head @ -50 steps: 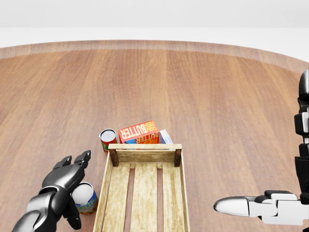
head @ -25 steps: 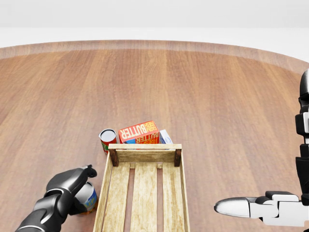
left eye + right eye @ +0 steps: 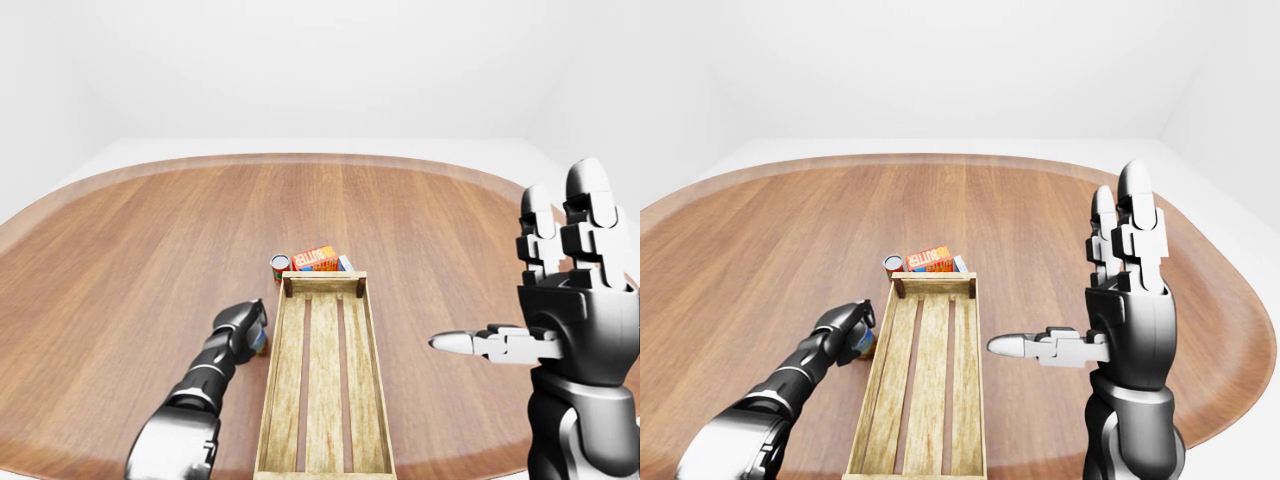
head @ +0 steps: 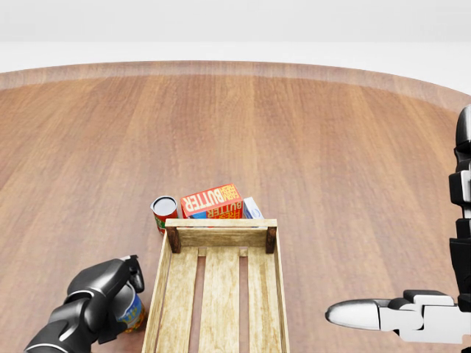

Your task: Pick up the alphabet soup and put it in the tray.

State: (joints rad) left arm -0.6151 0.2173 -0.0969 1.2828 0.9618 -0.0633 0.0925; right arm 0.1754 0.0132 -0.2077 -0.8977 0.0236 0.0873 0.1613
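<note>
Bare simulated test room: blank white walls (image 3: pixel 300 60), one round wooden table (image 3: pixel 130 230).

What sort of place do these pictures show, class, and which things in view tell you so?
Probably a simulated tabletop test scene: a bare, rounded wooden table before blank white walls, holding only a slatted wooden tray, a butter box, a small white-and-blue box and two cans.

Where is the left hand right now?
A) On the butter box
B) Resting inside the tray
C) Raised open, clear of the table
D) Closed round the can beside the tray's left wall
D: in the head view the left hand has its fingers wrapped round the alphabet soup, which stands on the table just outside the left wall of the tray; the tray holds nothing, and the right hand is the raised, open one.
</note>
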